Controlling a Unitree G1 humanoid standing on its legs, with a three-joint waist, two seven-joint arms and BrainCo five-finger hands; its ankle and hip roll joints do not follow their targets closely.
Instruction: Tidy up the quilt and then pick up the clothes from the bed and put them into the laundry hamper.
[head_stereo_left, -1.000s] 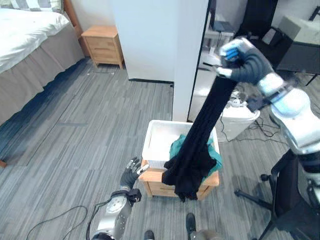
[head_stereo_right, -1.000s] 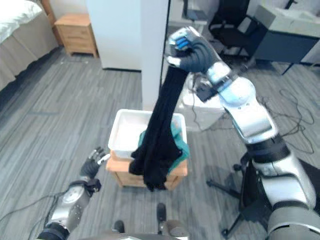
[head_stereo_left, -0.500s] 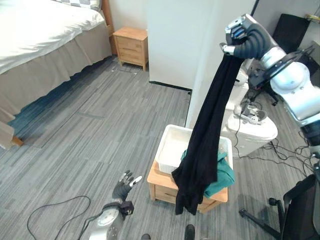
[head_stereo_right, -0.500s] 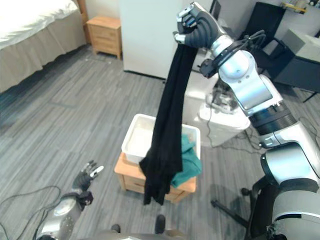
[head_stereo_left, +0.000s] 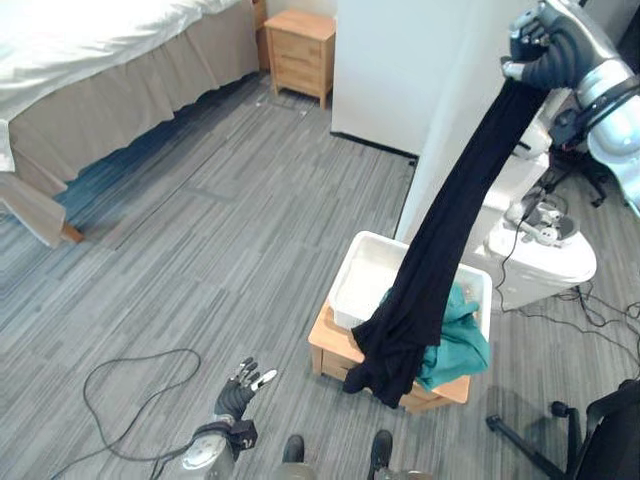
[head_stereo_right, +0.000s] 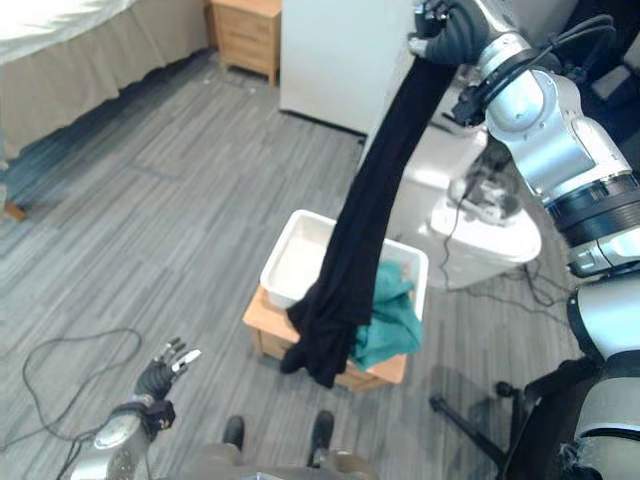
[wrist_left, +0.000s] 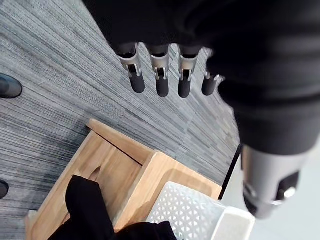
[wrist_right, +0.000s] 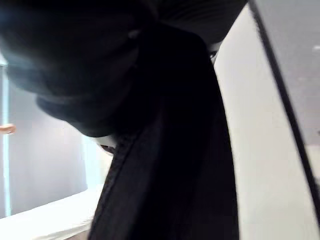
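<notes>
My right hand (head_stereo_left: 548, 48) is raised high at the upper right, shut on the top of a long black garment (head_stereo_left: 450, 235). The garment hangs down slantwise, and its bunched lower end (head_stereo_right: 325, 335) drapes over the front of the white laundry hamper (head_stereo_left: 365, 275). A teal garment (head_stereo_left: 462, 340) lies in the hamper's right side. The hamper stands on a low wooden stand (head_stereo_left: 335, 352). My left hand (head_stereo_left: 238, 385) hangs low near the floor, left of the stand, with straight fingers (wrist_left: 157, 75) and nothing in it. The bed (head_stereo_left: 90, 40) with its white quilt is at the upper left.
A wooden nightstand (head_stereo_left: 303, 40) stands by the bed, next to a white wall column (head_stereo_left: 400, 70). A white machine (head_stereo_left: 545, 250) with cables sits right of the hamper. A black office chair (head_stereo_left: 610, 440) is at the lower right. Grey floor (head_stereo_left: 200, 240) lies between bed and hamper.
The camera has shifted, so the whole scene sits differently. My right hand keeps the black garment raised high. Its lower end now rests on the hamper's front. The left hand stays low and open.
</notes>
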